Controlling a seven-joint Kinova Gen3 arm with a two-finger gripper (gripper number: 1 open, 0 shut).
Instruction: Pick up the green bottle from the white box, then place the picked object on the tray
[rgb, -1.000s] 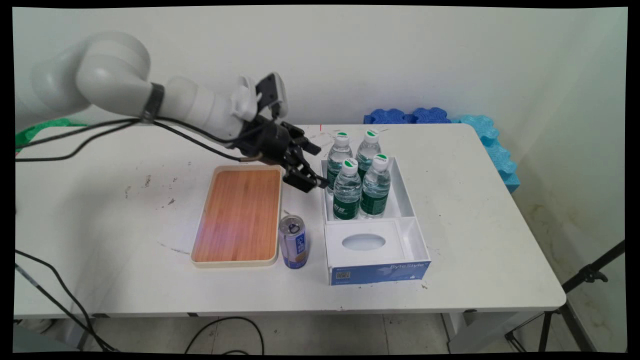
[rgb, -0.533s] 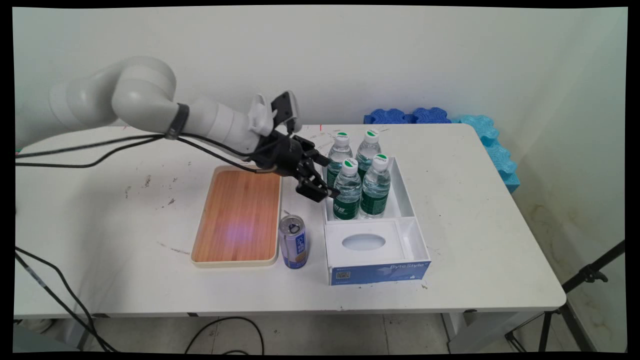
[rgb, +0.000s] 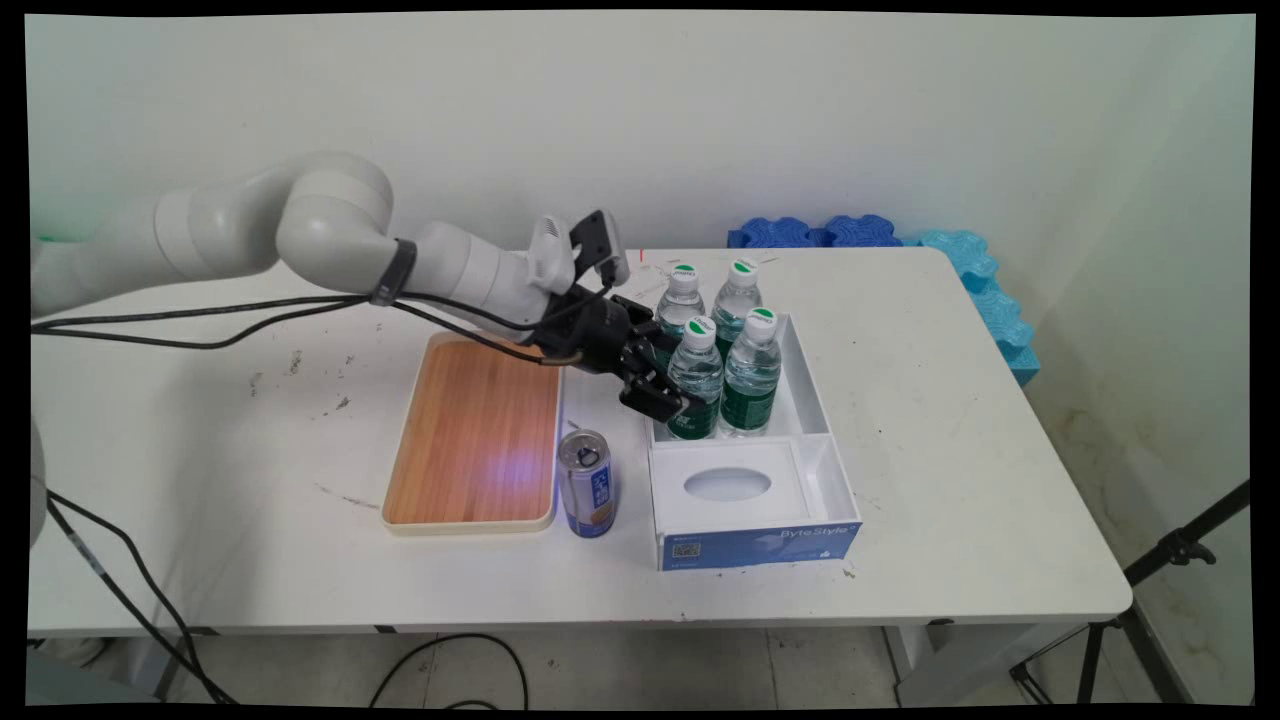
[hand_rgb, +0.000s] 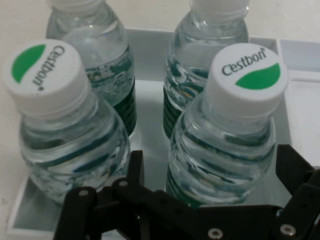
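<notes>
I see my gripper (hand_rgb: 207, 172) with jaws spread wide around the near-left bottle (hand_rgb: 225, 135) (four stand in the white box (rgb: 815, 400)), not clamped on it

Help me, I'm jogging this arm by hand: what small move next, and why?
Probably close the gripper now. Its jaws stand open either side of the nearest bottle in the box, but their tips reach only its near side, so closing now might slip off.
</notes>
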